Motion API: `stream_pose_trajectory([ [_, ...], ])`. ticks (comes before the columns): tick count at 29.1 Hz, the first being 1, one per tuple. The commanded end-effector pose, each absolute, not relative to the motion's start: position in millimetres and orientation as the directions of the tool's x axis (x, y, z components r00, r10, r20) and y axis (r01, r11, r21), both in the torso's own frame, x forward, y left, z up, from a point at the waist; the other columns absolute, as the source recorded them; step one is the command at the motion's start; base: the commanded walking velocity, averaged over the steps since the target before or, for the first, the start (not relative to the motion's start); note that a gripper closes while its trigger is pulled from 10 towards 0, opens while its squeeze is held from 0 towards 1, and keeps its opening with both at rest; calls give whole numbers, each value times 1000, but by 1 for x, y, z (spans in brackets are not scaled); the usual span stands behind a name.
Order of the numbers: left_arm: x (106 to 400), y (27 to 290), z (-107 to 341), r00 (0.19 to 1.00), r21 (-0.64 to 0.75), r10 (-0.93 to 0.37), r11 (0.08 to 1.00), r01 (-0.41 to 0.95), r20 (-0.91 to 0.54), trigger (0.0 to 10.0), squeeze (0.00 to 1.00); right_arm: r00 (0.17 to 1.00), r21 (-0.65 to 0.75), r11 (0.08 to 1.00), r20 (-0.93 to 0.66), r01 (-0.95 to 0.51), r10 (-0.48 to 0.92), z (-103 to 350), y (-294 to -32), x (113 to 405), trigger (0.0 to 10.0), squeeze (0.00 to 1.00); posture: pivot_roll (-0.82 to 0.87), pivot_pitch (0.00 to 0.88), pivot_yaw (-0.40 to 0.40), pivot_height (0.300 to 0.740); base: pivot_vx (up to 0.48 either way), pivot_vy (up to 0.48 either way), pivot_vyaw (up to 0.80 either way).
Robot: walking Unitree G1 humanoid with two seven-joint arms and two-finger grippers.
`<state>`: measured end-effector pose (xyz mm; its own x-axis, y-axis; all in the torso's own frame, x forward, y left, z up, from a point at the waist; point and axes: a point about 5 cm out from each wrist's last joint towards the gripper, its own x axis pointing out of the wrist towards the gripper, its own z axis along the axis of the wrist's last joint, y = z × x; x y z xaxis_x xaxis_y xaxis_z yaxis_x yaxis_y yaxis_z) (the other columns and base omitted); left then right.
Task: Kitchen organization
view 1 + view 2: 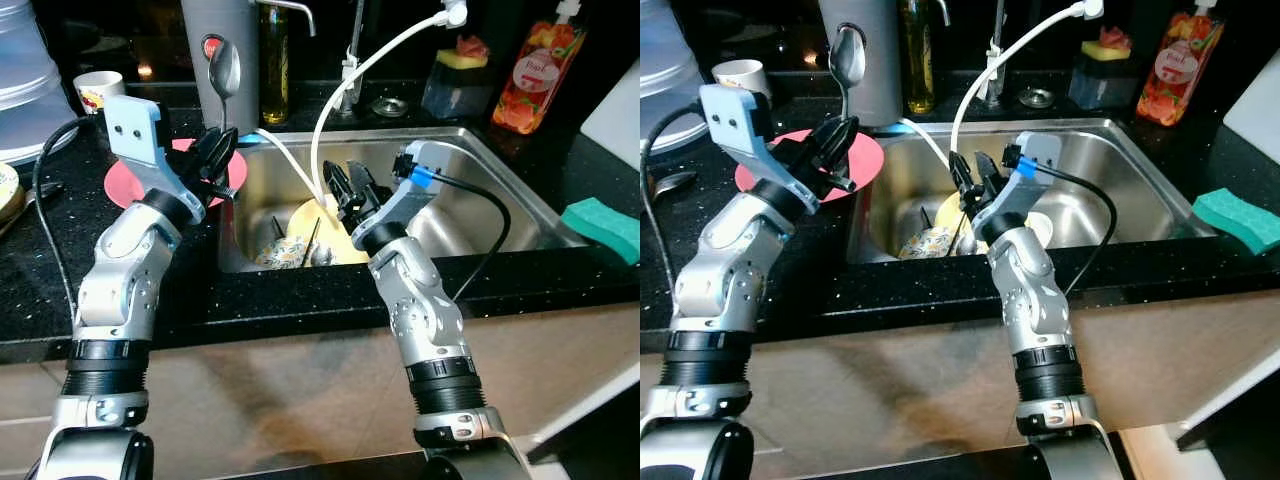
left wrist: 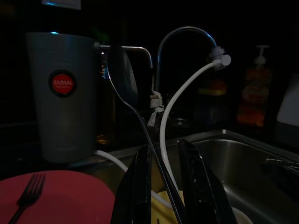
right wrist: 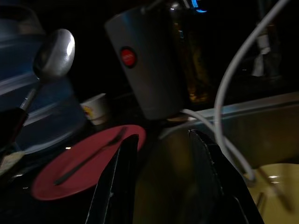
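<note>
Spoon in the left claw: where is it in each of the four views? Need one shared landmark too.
Left eye: spoon upper left, bowl up.
Right eye: upper left.
Left wrist: center, between the claw fingers.
Right wrist: far left.
Landmark: gray cup with red sticker, beside the spoon.

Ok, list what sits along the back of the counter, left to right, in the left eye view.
White cup → grey tumbler → oil bottle → faucet base → sponge holder → orange soap pouch.
</note>
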<state>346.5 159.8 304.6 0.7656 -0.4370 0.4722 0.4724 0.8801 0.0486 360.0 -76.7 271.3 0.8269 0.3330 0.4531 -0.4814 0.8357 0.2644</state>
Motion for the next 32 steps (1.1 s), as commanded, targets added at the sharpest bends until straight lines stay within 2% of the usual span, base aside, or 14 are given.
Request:
stream_pose_trajectory([
  [1, 342, 156, 305, 754, 57, -455, 870, 490, 474, 0, 0, 824, 272, 828, 455, -490, 338, 274, -74, 356, 10000, 0, 51, 119, 7, 740, 0, 0, 0],
  [6, 343, 156, 301, 774, 61, -448, 879, 474, 448, 0, 0, 825, 278, 825, 449, -492, 342, 274, -72, 355, 10000, 0, 51, 119, 4, 740, 0, 0, 0],
  [11, 348, 163, 296, 826, 26, -394, 907, 420, 404, 0, 0, 831, 294, 818, 434, -495, 347, 271, -70, 353, 10000, 0, 51, 119, 4, 740, 0, 0, 0],
  [12, 348, 165, 295, 832, 28, -381, 914, 405, 403, 0, 0, 832, 298, 815, 430, -497, 350, 270, -68, 351, 10000, 0, 52, 124, -17, 740, 0, 0, 0],
  [32, 348, 166, 291, 854, 53, -367, 925, 375, 368, 0, 0, 849, 318, 815, 395, -484, 350, 265, -67, 349, 10000, 0, 53, 124, -30, 740, 0, 0, 0],
])
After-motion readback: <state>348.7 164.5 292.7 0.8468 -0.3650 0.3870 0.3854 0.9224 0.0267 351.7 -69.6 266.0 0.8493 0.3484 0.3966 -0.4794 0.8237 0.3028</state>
